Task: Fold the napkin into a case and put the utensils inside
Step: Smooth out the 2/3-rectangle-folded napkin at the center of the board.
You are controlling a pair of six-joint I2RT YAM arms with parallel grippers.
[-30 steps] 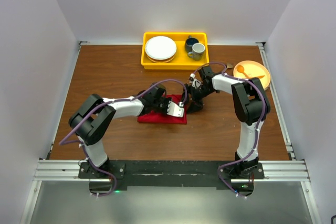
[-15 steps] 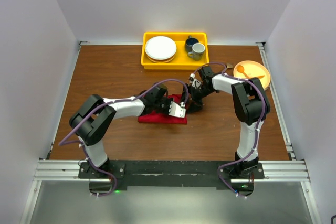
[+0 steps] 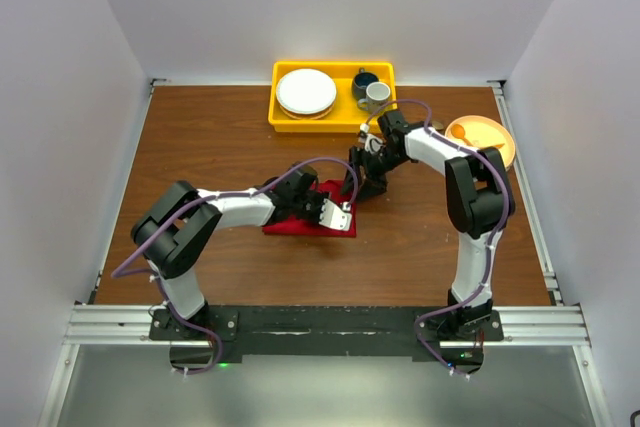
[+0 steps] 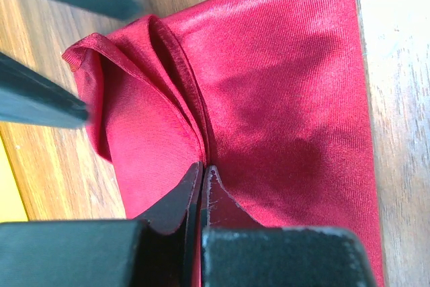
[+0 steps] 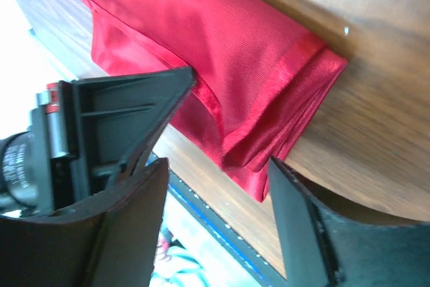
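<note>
The red napkin (image 3: pixel 283 224) lies folded in layers on the wooden table, in front of the yellow tray. It fills the left wrist view (image 4: pixel 282 85) and shows in the right wrist view (image 5: pixel 242 52). My left gripper (image 3: pixel 341 215) rests on its right part, its jaws (image 4: pixel 203 169) shut on a raised fold of the cloth. My right gripper (image 3: pixel 358 185) hovers open just beyond the napkin's right far corner; that corner lies between its spread fingers (image 5: pixel 218 164). A spoon-like utensil (image 3: pixel 472 134) lies on the orange plate at the right.
The yellow tray (image 3: pixel 335 124) at the back holds white plates (image 3: pixel 306 92) and two mugs (image 3: pixel 371 93). The orange plate (image 3: pixel 497 150) sits at the right edge. White walls close in on three sides. The left gripper body (image 5: pixel 114 119) fills the left of the right wrist view.
My right gripper has drawn back and up from the napkin's right edge toward the tray. My left gripper has shifted slightly nearer, still on the cloth.
</note>
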